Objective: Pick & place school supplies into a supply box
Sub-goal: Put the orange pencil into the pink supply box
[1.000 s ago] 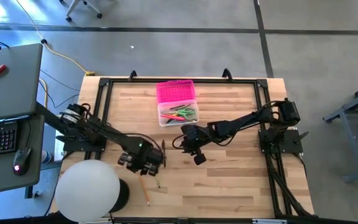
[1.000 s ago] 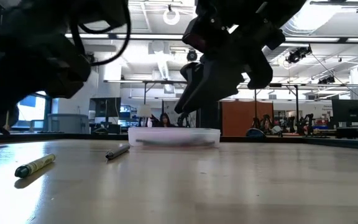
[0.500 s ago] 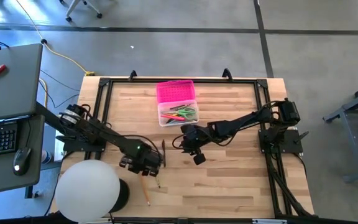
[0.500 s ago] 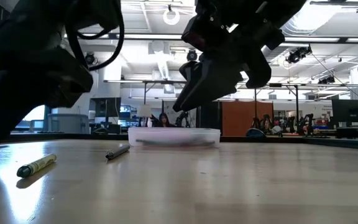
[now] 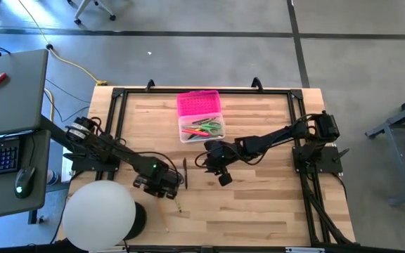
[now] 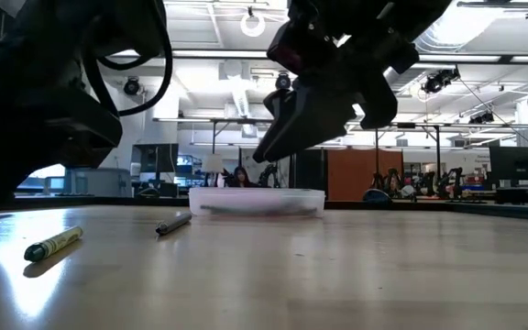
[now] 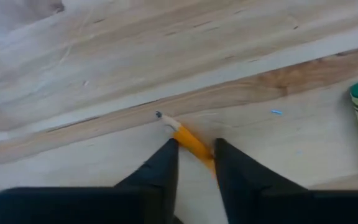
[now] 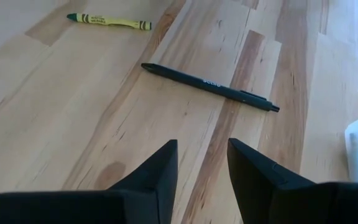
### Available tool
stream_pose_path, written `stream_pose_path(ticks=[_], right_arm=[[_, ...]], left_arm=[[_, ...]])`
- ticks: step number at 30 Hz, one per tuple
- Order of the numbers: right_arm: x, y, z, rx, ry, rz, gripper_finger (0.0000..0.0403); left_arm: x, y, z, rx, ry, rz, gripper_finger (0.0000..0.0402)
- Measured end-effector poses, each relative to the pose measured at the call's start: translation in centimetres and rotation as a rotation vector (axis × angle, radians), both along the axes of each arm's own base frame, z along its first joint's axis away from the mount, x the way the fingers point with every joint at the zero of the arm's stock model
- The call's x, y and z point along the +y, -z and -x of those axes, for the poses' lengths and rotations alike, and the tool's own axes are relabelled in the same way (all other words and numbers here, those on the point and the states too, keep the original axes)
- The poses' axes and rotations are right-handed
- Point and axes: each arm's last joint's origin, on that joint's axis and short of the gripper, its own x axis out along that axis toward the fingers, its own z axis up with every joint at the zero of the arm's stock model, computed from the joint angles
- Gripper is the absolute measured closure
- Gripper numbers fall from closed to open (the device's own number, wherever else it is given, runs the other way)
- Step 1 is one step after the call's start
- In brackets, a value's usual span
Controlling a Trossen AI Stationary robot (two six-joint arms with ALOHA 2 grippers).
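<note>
High view showed you the wooden table (image 5: 259,204) with both arms reaching toward its middle, and the supply box (image 5: 200,116) sat at the table's twelve o'clock edge, its pink lid (image 5: 199,102) flung back and a few coloured supplies lying in the clear base. Your left gripper (image 5: 162,185) was low at about seven o'clock from the table centre, and in its wrist view its two dark fingers (image 7: 161,171) stood on either side of an orange pencil (image 7: 189,140), close against it; you could not tell from these views whether they were already pinching it. Your right gripper (image 5: 220,169) hovered near the centre of the table, at about six o'clock from the box, and its fingers (image 8: 160,171) stood apart with nothing between them. A black pen (image 8: 210,87) lay on the wood between the two grippers, apart from both. A yellow crayon with a green tip (image 8: 109,22) lay beyond the pen, just beside the left gripper, and the low view showed it lying flat on the tabletop (image 6: 53,244).
</note>
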Motion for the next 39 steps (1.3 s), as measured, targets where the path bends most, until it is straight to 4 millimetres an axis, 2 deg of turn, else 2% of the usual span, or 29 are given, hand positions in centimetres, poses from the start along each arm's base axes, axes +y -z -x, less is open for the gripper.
stream_pose_path(ticks=[6, 8, 13, 17, 25, 31, 35, 39], right_arm=[[0.0, 0.0, 0.0, -0.007, 0.000, -0.001, 0.0284], [0.0, 0.0, 0.0, -0.007, 0.000, -0.001, 0.0284], [0.0, -0.1, -0.1, -0.010, 0.000, -0.001, 0.0284], [0.0, -0.1, -0.1, -0.010, 0.000, -0.001, 0.0284], [0.0, -0.1, -0.1, -0.010, 0.000, -0.001, 0.0284], [0.0, -0.1, -0.1, -0.009, 0.004, -0.005, 0.0284], [0.0, -0.1, -0.1, -0.005, 0.017, -0.020, 0.0284], [0.0, -0.1, -0.1, -0.004, 0.017, -0.020, 0.0284]], left_arm=[[0.1, 0.1, 0.0, -0.030, 0.017, -0.056, 0.0378], [0.2, 0.1, -0.2, -0.055, 0.014, -0.100, 0.0390], [0.9, 0.1, -0.6, -0.112, 0.005, -0.197, 0.0354], [2.5, 0.1, -1.2, -0.130, 0.015, -0.238, 0.0344], [7.7, 0.2, -2.4, -0.164, 0.088, -0.335, 0.0366], [11.6, 0.2, -2.7, -0.171, 0.116, -0.478, 0.0339], [12.7, 0.2, -2.9, -0.198, 0.144, -0.477, 0.0323], [12.7, 0.2, -3.0, -0.205, 0.159, -0.486, 0.0315]])
